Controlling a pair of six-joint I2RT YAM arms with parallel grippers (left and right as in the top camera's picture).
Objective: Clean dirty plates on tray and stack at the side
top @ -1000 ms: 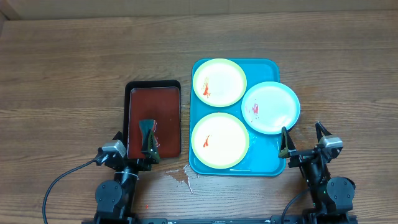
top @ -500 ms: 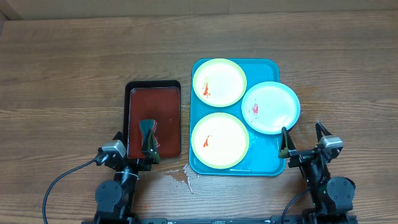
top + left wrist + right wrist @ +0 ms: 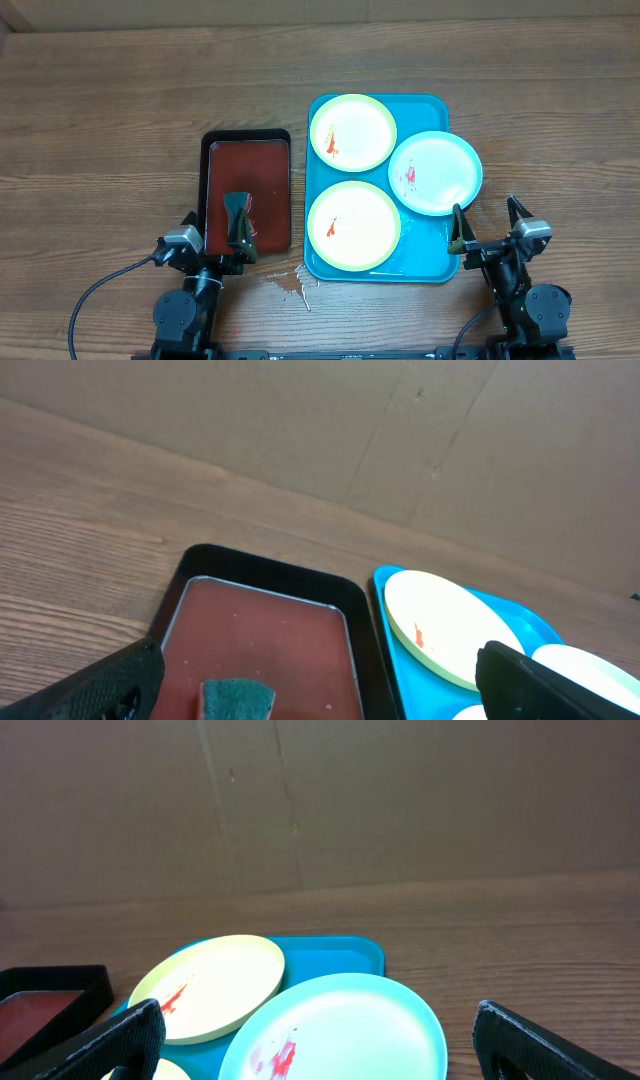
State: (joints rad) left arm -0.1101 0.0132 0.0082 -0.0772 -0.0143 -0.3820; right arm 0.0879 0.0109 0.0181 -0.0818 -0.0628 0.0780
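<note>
The turquoise tray (image 3: 425, 105) holds three smeared plates: a yellow-green one at the back (image 3: 352, 131), a light-blue one at the right (image 3: 435, 173), a yellow-green one at the front (image 3: 354, 225). My left gripper (image 3: 212, 232) is open and empty over the near end of the dark-red tray (image 3: 247, 175), with a green sponge (image 3: 237, 697) between its fingers' span. My right gripper (image 3: 490, 222) is open and empty just near the tray's front right corner. The right wrist view shows the blue plate (image 3: 340, 1025) and back plate (image 3: 210, 985).
The black-rimmed dark-red tray sits left of the turquoise tray, almost touching it. A small wet spill (image 3: 288, 286) lies on the wooden table in front of them. A cardboard wall (image 3: 450, 430) stands behind the table.
</note>
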